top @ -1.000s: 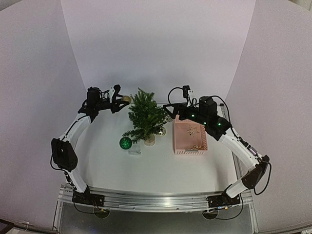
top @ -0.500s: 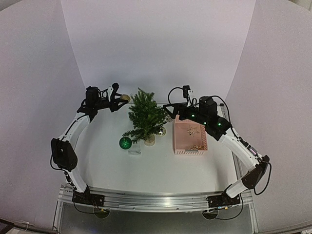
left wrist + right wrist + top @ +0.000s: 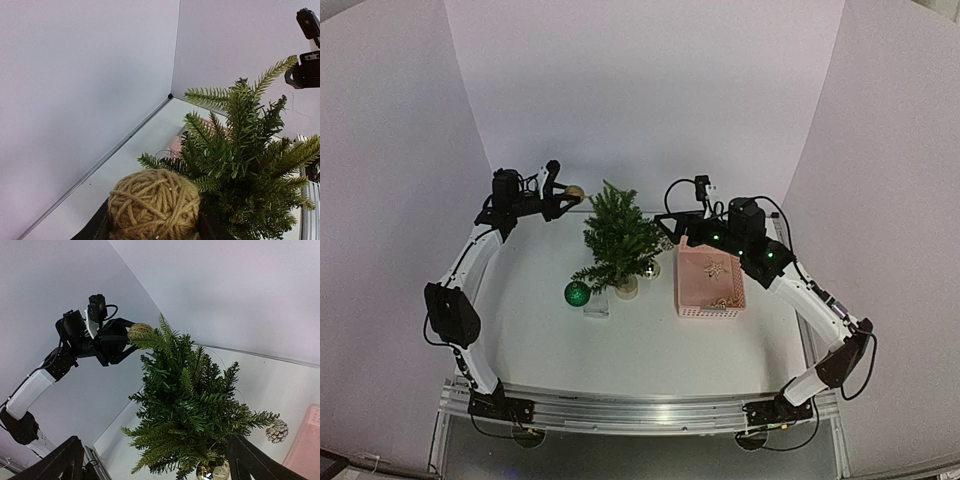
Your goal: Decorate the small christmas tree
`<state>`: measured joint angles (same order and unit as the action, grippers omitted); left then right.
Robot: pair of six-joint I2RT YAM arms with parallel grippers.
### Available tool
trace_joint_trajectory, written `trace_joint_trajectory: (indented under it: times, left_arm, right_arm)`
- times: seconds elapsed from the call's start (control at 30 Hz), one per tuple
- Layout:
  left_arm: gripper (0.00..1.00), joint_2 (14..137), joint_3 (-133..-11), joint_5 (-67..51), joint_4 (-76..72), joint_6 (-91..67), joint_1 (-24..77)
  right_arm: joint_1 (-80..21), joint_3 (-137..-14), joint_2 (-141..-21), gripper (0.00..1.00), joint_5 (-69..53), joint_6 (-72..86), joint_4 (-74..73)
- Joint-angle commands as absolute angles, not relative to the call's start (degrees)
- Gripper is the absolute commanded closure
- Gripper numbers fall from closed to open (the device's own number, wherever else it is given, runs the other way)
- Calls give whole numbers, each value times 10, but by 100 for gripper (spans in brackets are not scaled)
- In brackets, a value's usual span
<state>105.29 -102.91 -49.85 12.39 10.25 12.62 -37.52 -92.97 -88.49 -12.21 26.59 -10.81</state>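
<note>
Looking down from above, the small christmas tree (image 3: 618, 243) stands upright on the white table (image 3: 640, 345), about midway between the two arms. The left claw (image 3: 568, 196) is raised beside the treetop, pinching a tan yarn ball (image 3: 576, 192). The right claw (image 3: 670, 224) hangs spread wide just right of the tree, near the far end of a pink basket (image 3: 708, 285). A green bauble (image 3: 578, 293) sits low by the tree's left side.

In the left wrist view the yarn ball fills the bottom edge, squeezed between dark fingers (image 3: 92, 230), with the tree's branches just beside it.

From the right wrist, both fingers (image 3: 62, 460) stand far apart at the lower corners. The tree is beyond them, and a silvery pine cone (image 3: 276, 430) lies near its base.
</note>
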Motion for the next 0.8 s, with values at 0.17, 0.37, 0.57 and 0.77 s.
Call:
trace_joint_trajectory:
  times: [0.17,0.37,0.57,0.77]
  left_arm:
    - [100,1054,-1046,-529,158,103,123]
    - [100,1047,-1045,-539,166,100,124]
    - [100,1055,-1052,-546,180,93,123]
    - [100,1063,-1055,-554,183,84,123]
  right_arm:
    - [-372,-939,-865,2,-127,260,-101]
    - [-372,-944,-870,2,-131,258,-101]
    - [-372,-944,-868,2,-132,259,-101]
    - [-372,-940,-863,2,-129,259,-101]
